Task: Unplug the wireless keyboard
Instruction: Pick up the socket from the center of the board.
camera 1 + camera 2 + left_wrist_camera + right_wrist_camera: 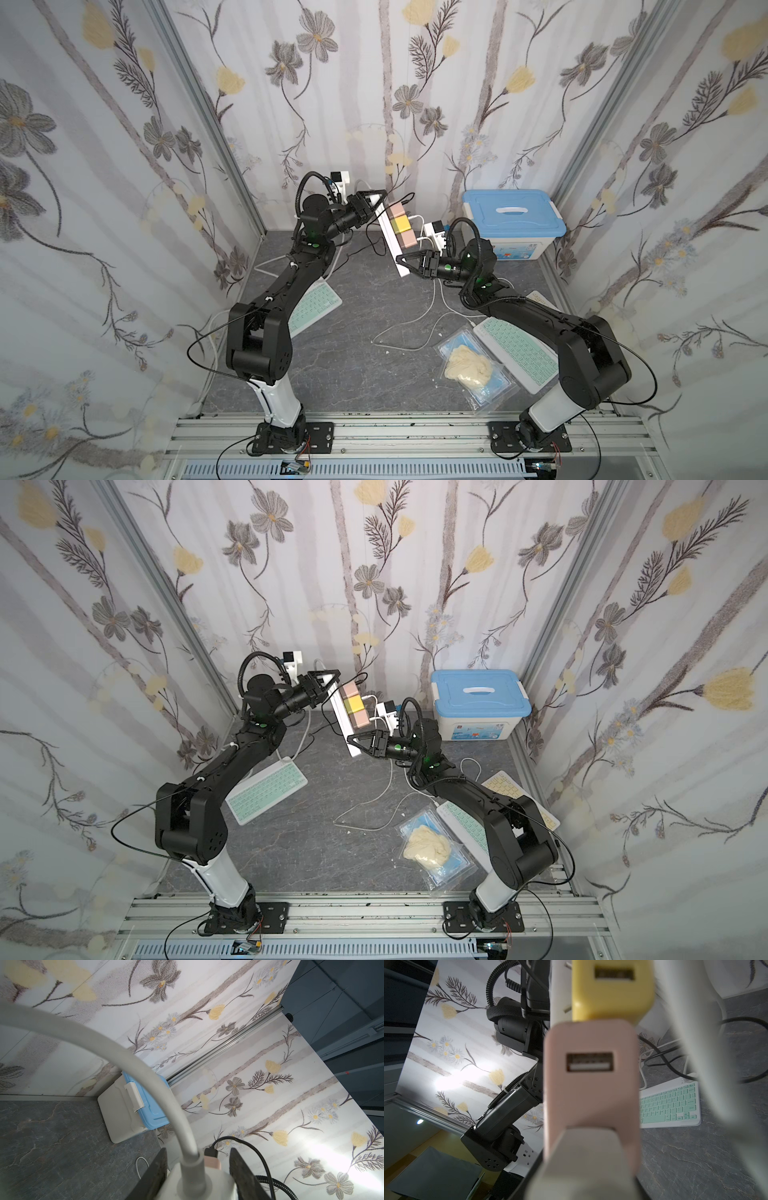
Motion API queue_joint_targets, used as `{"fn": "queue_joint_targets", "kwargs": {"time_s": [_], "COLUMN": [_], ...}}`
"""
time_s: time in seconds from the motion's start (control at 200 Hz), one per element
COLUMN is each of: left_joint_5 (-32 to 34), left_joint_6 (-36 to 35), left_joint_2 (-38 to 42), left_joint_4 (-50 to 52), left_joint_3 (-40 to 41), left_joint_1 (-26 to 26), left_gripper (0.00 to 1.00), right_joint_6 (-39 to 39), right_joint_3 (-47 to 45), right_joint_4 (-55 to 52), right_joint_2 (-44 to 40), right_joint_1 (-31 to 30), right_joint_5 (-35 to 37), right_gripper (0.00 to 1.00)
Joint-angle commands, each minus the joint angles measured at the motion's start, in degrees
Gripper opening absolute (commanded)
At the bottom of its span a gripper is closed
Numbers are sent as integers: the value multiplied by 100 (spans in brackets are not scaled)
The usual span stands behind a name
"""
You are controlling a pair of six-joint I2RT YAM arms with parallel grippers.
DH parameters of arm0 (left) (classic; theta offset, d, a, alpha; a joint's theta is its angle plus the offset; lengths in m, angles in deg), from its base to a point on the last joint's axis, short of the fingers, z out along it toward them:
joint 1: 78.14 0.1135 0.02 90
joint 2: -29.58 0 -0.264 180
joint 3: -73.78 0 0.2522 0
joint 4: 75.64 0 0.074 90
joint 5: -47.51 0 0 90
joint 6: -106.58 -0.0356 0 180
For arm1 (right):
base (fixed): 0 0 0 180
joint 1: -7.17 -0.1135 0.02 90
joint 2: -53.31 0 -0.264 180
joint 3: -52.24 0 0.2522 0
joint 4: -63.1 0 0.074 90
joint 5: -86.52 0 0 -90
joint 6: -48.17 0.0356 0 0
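1. Right tool — clamped on the near end of the power strip, which hangs tilted, clear of the counter.
2. Left tool — jaws straddle the strip's far end, where the thick white cord exits. They sit close on both sides; whether they press cannot be told.
3. Strip: rigid, prob. light. It carries three adapters in a row. In the right wrist view the USB ports of the near pink adapter and the yellow adapter look empty. The yellow one's pins show, so it is likely not fully seated.
4. Black plug sits in the far pink adapter, with the black cable leaving it. Judged grasp pt.: the plug shell, which is small, hard and friction-fit. Pinch its flat faces and pull straight along the port axis. The cable is thin and limp, so a poor hold.
5. Keyboards lie flat on the counter: mint keyboard beside the left arm, second mint keyboard under the right arm, cream keyboard by the right wall. Which one the black cable feeds can't be traced. All look light and may slide if a cable goes taut.
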Motion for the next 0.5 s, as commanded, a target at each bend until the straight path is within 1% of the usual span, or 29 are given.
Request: {"fn": "queue_joint_targets", "kwargs": {"time_s": [0.0, 0.085, 0.105, 0.225, 0.29, 0.37, 0.43, 0.495], "left_joint_5": [-16, -25, -26, -6, -4, 27, 27, 10], "left_joint_6": [-195, -244, -268, -318, -227, -206, -213, -223], "left_joint_2": [70, 101, 115, 102, 75, 57, 54, 44], "left_joint_4": [61, 39, 42, -128, -391, -479, -467, -428], "left_joint_3": [-57, -41, -37, -18, 17, 4, -17, -48], "left_joint_1": [-8, -6, -9, -15, -18, -15, -11, -11], "left_gripper": [0, 0, 0, 0, 0, 0, 0, 0], "right_joint_6": [-430, -602, -633, -852, -1015, -1142, -1207, -1299], "right_joint_3": [108, 165, 166, 153, 116, 53, 34, 26], "right_joint_4": [286, 9, -34, -372, -554, -671, -765, -878], "right_joint_2": [14, 27, 27, -68, -164, -250, -280, -319], "right_joint_1": [0, -5, 0, -9, -14, -4, -3, -3], "right_joint_5": [251, 323, 338, 473, 574, 645, 662, 671], "right_gripper": [0, 0, 2, 21, 35, 48, 56, 62]}}
